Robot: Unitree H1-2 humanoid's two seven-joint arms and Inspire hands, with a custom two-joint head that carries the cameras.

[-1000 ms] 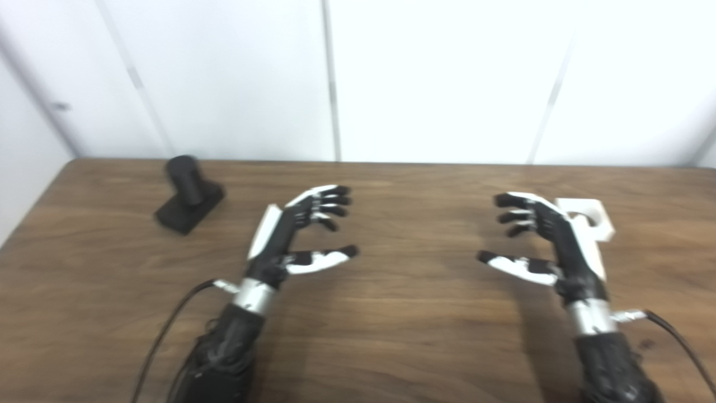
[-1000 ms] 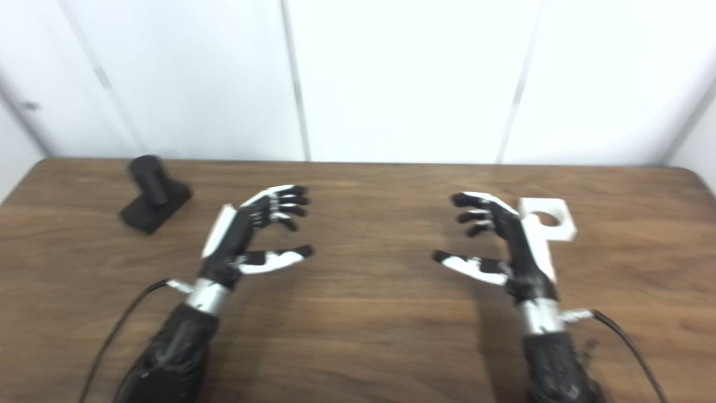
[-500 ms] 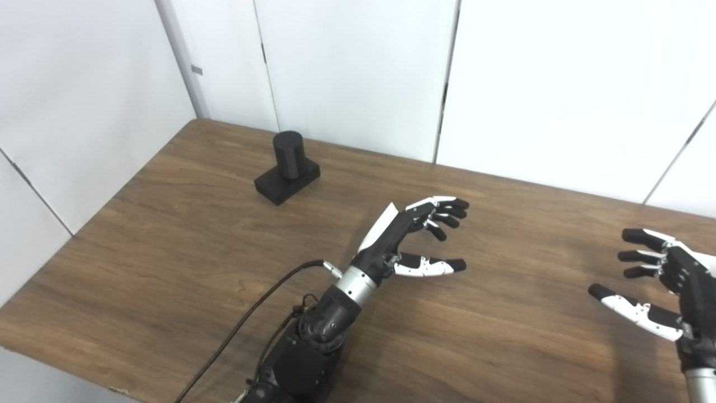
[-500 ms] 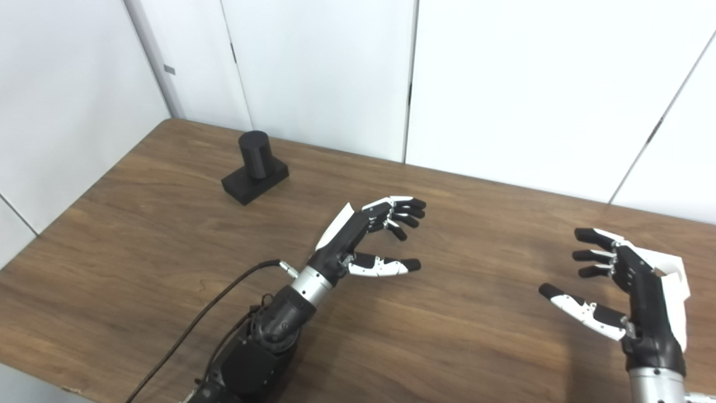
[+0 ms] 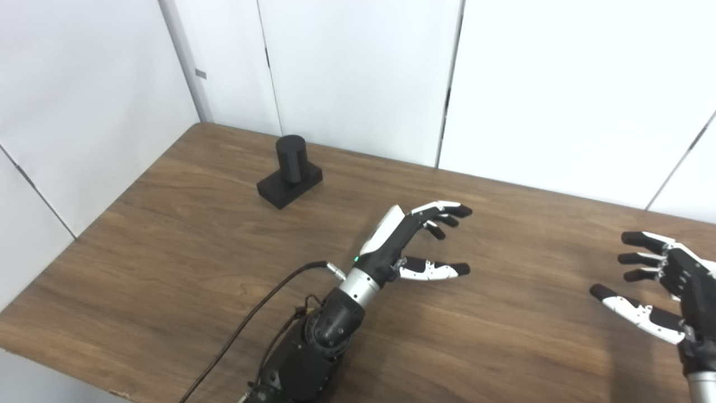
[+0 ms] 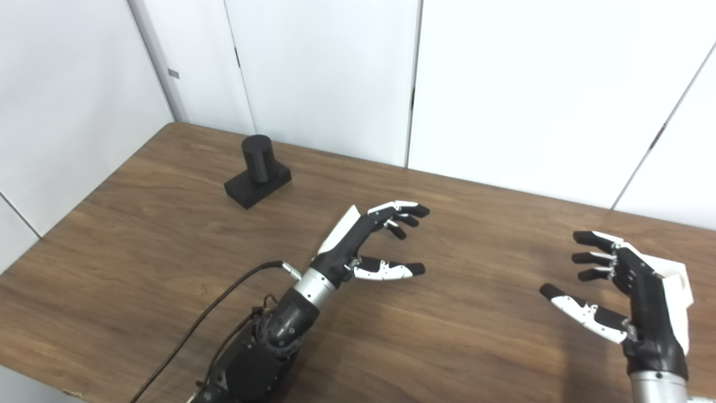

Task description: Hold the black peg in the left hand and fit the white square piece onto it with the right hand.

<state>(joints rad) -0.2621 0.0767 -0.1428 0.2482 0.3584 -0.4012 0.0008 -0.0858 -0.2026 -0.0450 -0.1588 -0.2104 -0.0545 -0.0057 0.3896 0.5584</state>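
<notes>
The black peg (image 5: 291,158), a short upright cylinder on a black block base (image 5: 289,185), stands at the far left of the wooden table (image 5: 168,240). My left hand (image 5: 411,240) hovers open mid-table, well to the right of the peg and apart from it. At the right edge my right hand (image 6: 621,291) is open, fingers spread. The white square piece (image 6: 678,288) lies on the table just behind that hand, mostly hidden by it; only slivers of it show in the left eye view.
White wall panels (image 5: 358,73) close off the table's far side and left side. A black cable (image 5: 246,324) runs from the left wrist down to the near table edge.
The camera swung left early on, shifting the whole scene right. Over the last half second my left hand has stretched its fingers out a little; the right hand and peg have stayed put.
</notes>
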